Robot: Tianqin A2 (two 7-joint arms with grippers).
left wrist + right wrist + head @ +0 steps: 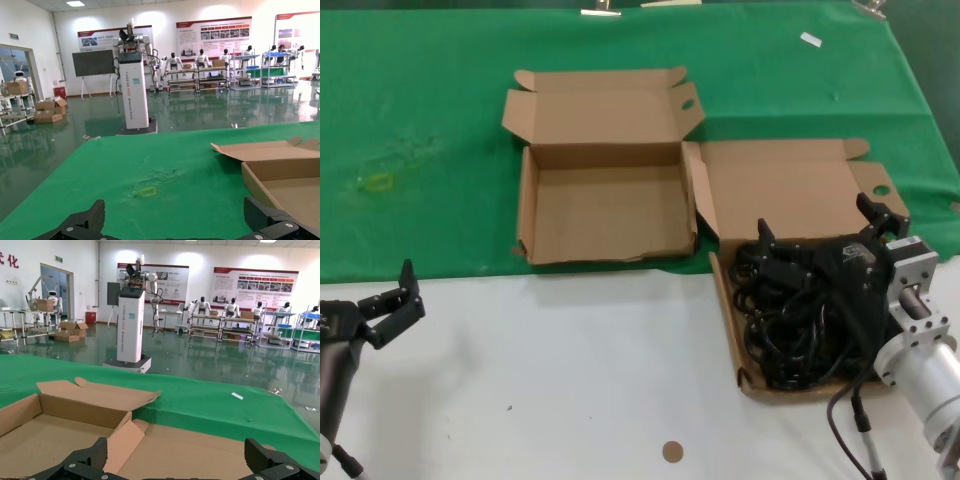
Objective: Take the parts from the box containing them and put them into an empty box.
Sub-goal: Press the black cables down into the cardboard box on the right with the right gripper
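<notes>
**Right gripper lined up over the cords**

The right gripper hovered, jaws spread, above the power cords heaped in the splayed box. Best bet: pinch one loop only. Left gripper waited, open; the upright-walled box sat bare.

Glossy green floor, white walls with posters; shelving at two o'clock, a white pillar at twelve, ceiling lights.

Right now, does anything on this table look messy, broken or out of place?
Mostly tidy. The black cords lie in a tangled heap in the right-hand box, whose front wall splays low. A small brown disc sits alone on the white surface. The other box is bare.
</notes>
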